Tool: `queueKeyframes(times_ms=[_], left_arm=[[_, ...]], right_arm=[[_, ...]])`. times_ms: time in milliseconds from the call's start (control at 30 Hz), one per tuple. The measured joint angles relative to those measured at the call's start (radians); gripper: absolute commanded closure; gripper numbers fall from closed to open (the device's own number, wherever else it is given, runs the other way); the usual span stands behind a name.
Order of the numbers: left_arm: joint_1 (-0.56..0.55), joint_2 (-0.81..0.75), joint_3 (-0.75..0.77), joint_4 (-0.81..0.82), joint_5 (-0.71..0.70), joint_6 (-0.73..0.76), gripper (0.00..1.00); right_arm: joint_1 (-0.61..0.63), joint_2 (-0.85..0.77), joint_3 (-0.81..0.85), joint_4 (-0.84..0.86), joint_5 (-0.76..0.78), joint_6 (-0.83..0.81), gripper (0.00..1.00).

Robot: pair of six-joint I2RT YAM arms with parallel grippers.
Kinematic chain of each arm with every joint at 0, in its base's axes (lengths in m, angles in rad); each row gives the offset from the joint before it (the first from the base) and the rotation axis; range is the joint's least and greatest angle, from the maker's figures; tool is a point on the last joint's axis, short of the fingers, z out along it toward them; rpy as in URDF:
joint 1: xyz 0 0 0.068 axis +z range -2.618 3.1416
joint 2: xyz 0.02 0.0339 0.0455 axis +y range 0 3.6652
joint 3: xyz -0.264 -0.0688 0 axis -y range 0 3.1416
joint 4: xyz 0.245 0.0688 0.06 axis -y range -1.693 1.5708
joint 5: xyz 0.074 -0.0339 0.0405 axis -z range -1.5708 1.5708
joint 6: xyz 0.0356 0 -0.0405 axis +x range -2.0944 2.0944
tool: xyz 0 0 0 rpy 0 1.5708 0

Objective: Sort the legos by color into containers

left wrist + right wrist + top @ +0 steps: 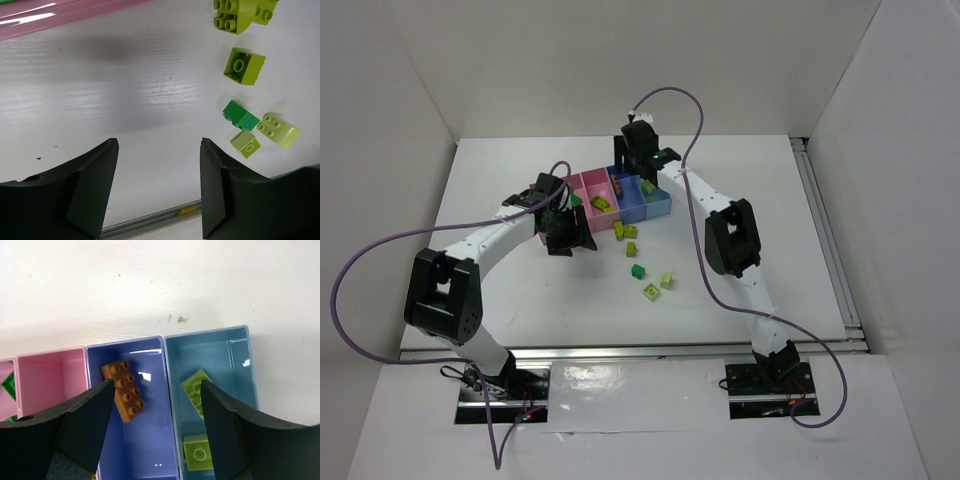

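The containers (620,193) form a joined row at mid-table: two pink, one dark blue, one light blue. My right gripper (157,390) hangs open over the dark blue bin (145,440), where an orange-brown lego (124,390) lies loose, free of the fingers. The light blue bin (215,355) holds two yellow-green bricks (199,452). My left gripper (159,150) stands open above bare table, nothing between its fingers. To its right lie loose legos: a yellow-green block (244,65), a dark green one (240,115) and a sloped yellow-green one (278,129).
A pink bin (50,375) sits left of the dark blue one, and a green piece (7,385) shows in the pink bin beyond it. More loose bricks (650,292) are scattered in front of the row. White walls enclose the table; a metal rail (830,240) runs along its right edge.
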Motion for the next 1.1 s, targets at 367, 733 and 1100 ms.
queueKeyframes(times_ms=[367, 733, 1100], left_arm=[[-0.055, 0.003, 0.036, 0.000, -0.032, -0.001, 0.29], [-0.299, 0.126, 0.261, -0.024, -0.117, 0.029, 0.18], [-0.425, 0.266, 0.353, -0.057, -0.123, 0.003, 0.21]], right_arm=[[0.000, -0.322, -0.470, 0.076, -0.001, 0.027, 0.35], [-0.048, -0.956, -1.095, 0.033, 0.104, 0.292, 0.13], [-0.153, -1.178, -1.506, -0.009, -0.132, 0.413, 0.13]])
